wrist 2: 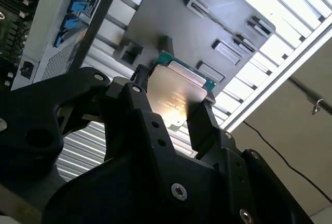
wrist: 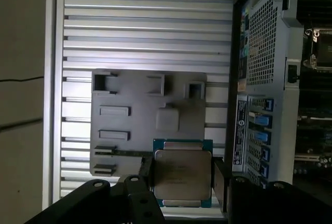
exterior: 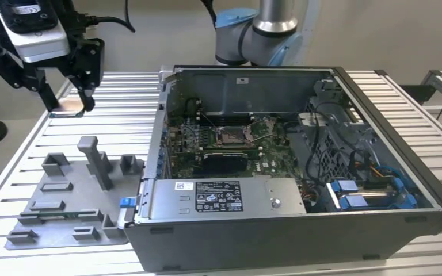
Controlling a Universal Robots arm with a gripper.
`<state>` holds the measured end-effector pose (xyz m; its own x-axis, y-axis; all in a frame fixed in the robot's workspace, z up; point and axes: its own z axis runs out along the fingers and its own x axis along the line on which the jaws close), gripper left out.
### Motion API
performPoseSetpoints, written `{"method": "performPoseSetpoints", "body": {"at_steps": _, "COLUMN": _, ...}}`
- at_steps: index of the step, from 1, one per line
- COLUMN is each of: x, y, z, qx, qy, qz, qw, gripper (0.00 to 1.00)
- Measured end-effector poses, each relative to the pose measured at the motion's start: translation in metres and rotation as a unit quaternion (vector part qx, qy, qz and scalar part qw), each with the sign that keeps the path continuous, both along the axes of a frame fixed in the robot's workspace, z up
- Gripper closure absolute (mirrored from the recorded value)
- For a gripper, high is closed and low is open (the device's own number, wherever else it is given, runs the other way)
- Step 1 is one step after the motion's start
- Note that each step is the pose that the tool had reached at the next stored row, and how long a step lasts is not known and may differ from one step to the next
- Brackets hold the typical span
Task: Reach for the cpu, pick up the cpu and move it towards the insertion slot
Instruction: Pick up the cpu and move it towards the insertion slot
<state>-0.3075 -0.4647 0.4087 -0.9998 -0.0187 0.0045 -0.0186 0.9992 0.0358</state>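
Silvery cpu sits clamped flat between the hand's fingers, lid face up toward the wrist cameras, edges pinched so the underside stays untouched. Hand closed on it, lifted clear above the grey fixture plate. Insertion slot is well apart from that plate, inside the open PC case.

Gripper fingers hide cpu sides in first wrist view; arm base sits behind pc case.
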Motion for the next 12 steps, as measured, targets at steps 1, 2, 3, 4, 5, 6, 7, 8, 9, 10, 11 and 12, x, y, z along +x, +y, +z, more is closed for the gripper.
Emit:
{"method": "performPoseSetpoints", "body": {"at_steps": 1, "x": 0.0034, "y": 0.0000, "z": 0.0000, "qx": 0.0000, "qy": 0.0001, "qz": 0.000, "qw": 1.00000, "gripper": 1.00}}
{"method": "performPoseSetpoints", "body": {"at_steps": 2, "x": 0.0068, "y": 0.0000, "z": 0.0000, "qx": 0.0000, "qy": 0.0002, "qz": 0.000, "qw": 1.00000, "gripper": 1.00}}
{"method": "performPoseSetpoints", "body": {"at_steps": 3, "x": 0.0102, "y": 0.0000, "z": 0.0000, "qx": 0.0000, "qy": 0.0003, "qz": 0.000, "qw": 1.00000, "gripper": 1.00}}
{"method": "performPoseSetpoints", "body": {"at_steps": 4, "x": 0.0135, "y": 0.0000, "z": 0.0000, "qx": 0.0000, "qy": 0.0005, "qz": 0.000, "qw": 1.00000, "gripper": 1.00}}
{"method": "performPoseSetpoints", "body": {"at_steps": 5, "x": 0.0168, "y": 0.0000, "z": 0.0000, "qx": 0.0000, "qy": 0.0005, "qz": 0.000, "qw": 1.00000, "gripper": 1.00}}
{"method": "performPoseSetpoints", "body": {"at_steps": 6, "x": 0.0202, "y": 0.0000, "z": 0.0000, "qx": 0.0000, "qy": 0.0006, "qz": 0.000, "qw": 1.00000, "gripper": 1.00}}
{"method": "performPoseSetpoints", "body": {"at_steps": 7, "x": 0.0236, "y": 0.0000, "z": 0.0000, "qx": 0.0000, "qy": 0.0007, "qz": 0.000, "qw": 1.00000, "gripper": 1.00}}
{"method": "performPoseSetpoints", "body": {"at_steps": 8, "x": 0.0267, "y": 0.0000, "z": -0.0001, "qx": 0.0001, "qy": 0.0007, "qz": 0.000, "qw": 1.00000, "gripper": 1.00}}
{"method": "performPoseSetpoints", "body": {"at_steps": 9, "x": 0.0302, "y": 0.0000, "z": 0.0000, "qx": 0.0000, "qy": 0.0008, "qz": 0.000, "qw": 1.00000, "gripper": 1.00}}
{"method": "performPoseSetpoints", "body": {"at_steps": 10, "x": 0.0336, "y": 0.0000, "z": 0.0000, "qx": 0.0000, "qy": 0.0009, "qz": 0.000, "qw": 1.00000, "gripper": 1.00}}
{"method": "performPoseSetpoints", "body": {"at_steps": 11, "x": 0.0371, "y": 0.0000, "z": 0.0000, "qx": 0.0000, "qy": 0.0009, "qz": 0.000, "qw": 1.00000, "gripper": 1.00}}
{"method": "performPoseSetpoints", "body": {"at_steps": 12, "x": 0.0406, "y": 0.0000, "z": 0.0000, "qx": 0.0000, "qy": 0.0010, "qz": 0.000, "qw": 1.00000, "gripper": 1.00}}
